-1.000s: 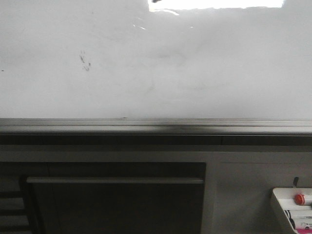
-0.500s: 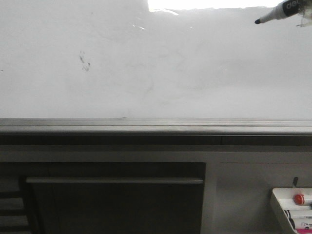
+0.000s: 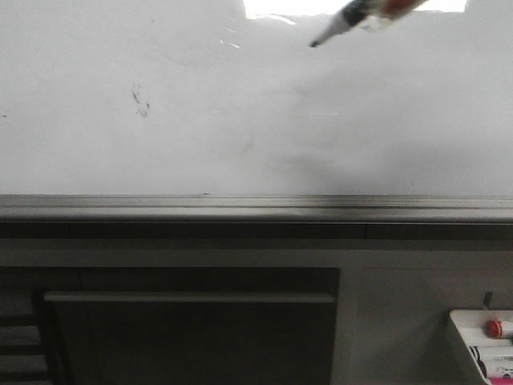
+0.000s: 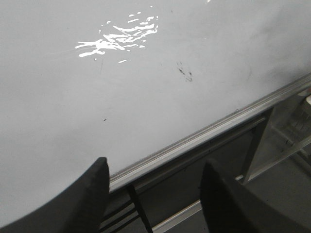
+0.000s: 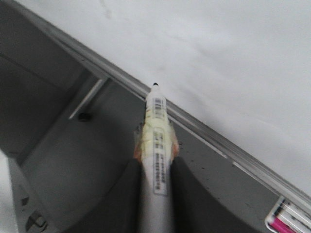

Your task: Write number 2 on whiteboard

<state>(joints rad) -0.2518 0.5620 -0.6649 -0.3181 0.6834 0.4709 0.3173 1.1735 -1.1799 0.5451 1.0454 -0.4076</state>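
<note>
The whiteboard (image 3: 200, 128) fills the upper front view, glossy white with faint grey smears and a grey lower rail. No digit 2 shows on it. A white marker (image 3: 343, 22) with a black tip enters from the top right, its tip near the board's upper middle. In the right wrist view my right gripper (image 5: 155, 167) is shut on the marker (image 5: 156, 126), which points toward the board's rail. My left gripper (image 4: 154, 167) is open and empty near the board's lower rail (image 4: 204, 133). The whiteboard also shows in the left wrist view (image 4: 73, 107) and the right wrist view (image 5: 218, 53).
A small dark smudge (image 3: 139, 99) sits on the board's left part. A bright glare patch (image 3: 280, 6) lies at the top edge. A white tray (image 3: 485, 345) with a red-capped item (image 3: 495, 328) stands at the lower right. Dark cabinet panels (image 3: 192, 329) lie below the rail.
The marker came into the front view from the top right and has moved left and slightly down across the board.
</note>
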